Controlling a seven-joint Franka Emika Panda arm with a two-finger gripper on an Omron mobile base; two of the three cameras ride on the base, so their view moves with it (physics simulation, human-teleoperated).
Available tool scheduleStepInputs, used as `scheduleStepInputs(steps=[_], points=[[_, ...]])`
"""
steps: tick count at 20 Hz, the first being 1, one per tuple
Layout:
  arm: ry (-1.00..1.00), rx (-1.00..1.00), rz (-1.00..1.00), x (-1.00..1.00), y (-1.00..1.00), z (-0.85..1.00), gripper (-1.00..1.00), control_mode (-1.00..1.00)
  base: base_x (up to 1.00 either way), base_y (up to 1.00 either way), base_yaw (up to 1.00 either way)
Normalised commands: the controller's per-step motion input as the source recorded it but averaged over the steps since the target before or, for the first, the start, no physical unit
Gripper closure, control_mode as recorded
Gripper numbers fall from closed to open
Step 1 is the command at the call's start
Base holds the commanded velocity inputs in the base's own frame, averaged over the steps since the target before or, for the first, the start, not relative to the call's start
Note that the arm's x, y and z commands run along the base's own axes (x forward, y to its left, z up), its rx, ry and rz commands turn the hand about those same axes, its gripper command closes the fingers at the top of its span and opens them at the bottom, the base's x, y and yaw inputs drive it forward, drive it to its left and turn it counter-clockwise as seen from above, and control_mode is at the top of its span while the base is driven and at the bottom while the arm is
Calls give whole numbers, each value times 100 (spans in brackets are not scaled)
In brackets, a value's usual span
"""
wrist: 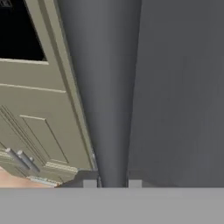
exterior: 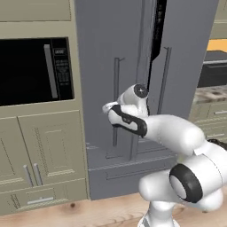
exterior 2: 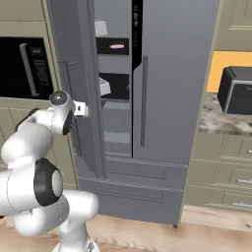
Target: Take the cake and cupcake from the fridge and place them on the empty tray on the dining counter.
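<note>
- The fridge (exterior 2: 162,88) is plain mid-grey, with grey bar handles and a grey and black interior showing at the door gap.
- Its door bins (exterior 2: 104,86) are white.
- The microwave (exterior: 33,71) is black with a grey handle.
- The cabinets (exterior: 42,155) are dull olive-beige with grey pulls.
- The floor (exterior: 88,213) is pale wood-grain.
- A wall patch (exterior 2: 224,61) is orange.
- The counter (exterior 2: 221,120) is speckled grey-brown stone.
</note>
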Motion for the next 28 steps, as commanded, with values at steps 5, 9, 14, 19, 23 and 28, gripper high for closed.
scheduleStepInputs(steps=[5, 9, 14, 19, 23, 28], points=[[2, 0, -20, -100, 71, 13, 100, -100, 0, 0, 0], [-2, 16, -15, -100, -96, 99, 100, -100, 0, 0, 0], [0, 9, -20, -100, -89, 52, 100, -100, 0, 0, 0], [25, 57, 18, -15, -94, 6, 100, -100, 0, 0, 0], [20, 58, 34, 27, -70, 0, 100, -100, 0, 0, 0], [35, 38, 32, 93, -27, 0, 100, -100, 0, 0, 0]])
